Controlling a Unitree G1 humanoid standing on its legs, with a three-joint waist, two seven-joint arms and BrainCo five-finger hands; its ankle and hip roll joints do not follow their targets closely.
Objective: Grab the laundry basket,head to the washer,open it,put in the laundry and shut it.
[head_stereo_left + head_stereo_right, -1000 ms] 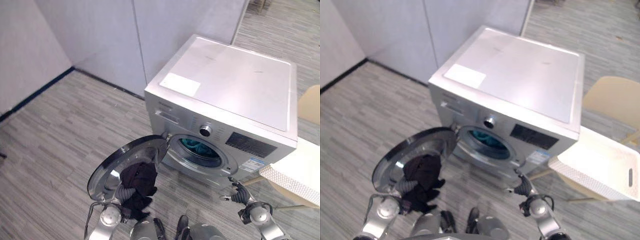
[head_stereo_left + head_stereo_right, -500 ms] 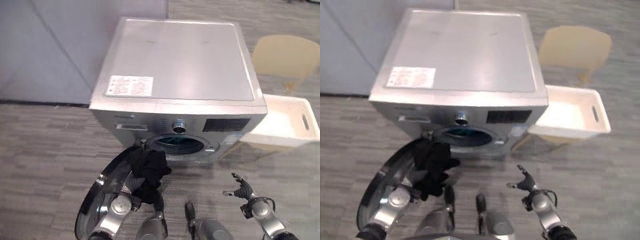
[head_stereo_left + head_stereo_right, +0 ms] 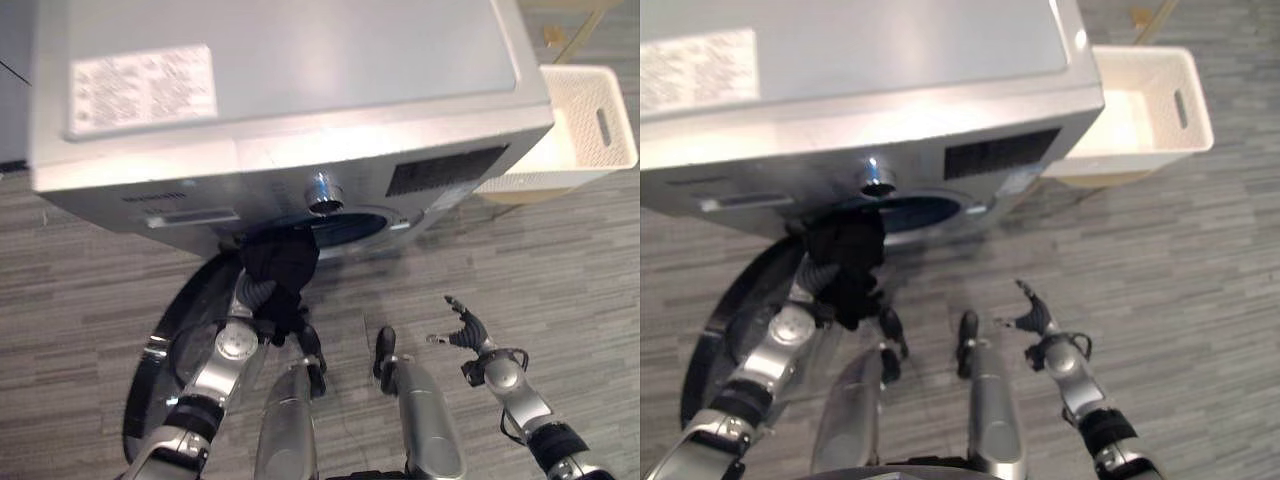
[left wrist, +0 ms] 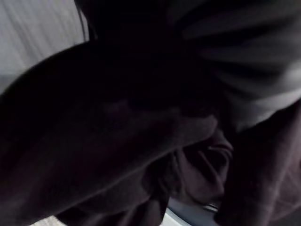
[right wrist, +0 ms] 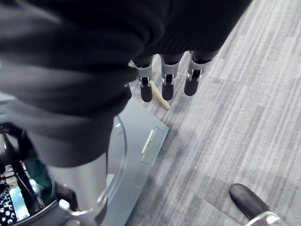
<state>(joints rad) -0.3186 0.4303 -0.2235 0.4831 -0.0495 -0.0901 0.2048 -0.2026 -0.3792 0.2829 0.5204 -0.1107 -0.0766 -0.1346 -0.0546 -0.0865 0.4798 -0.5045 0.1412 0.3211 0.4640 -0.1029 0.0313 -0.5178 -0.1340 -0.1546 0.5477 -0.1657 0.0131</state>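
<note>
Left eye view looks down on the silver washer (image 3: 290, 90), its round door (image 3: 175, 350) swung open toward the robot's left, above the grey plank floor (image 3: 560, 260). The left hand (image 3: 258, 296) is raised just before the drum opening (image 3: 345, 228) with a bundle of dark laundry (image 3: 280, 262) gripped in its closed fingers. The right hand (image 3: 462, 330) hovers over the floor well apart from the washer, fingers spread and relaxed, holding nothing. A white laundry basket (image 3: 580, 135) sits just beside the washer's right side. Right eye view gives the same layout, the dark laundry (image 3: 845, 262) hanging below the control knob (image 3: 878, 180) and the basket (image 3: 1140, 110) resting by the washer's corner. Left wrist view is close on folds of the dark laundry (image 4: 117, 141). Right wrist view shows the right hand's fingers (image 5: 168, 80) straight and unloaded above the floor, with the washer's front and drum opening beside them.
</note>
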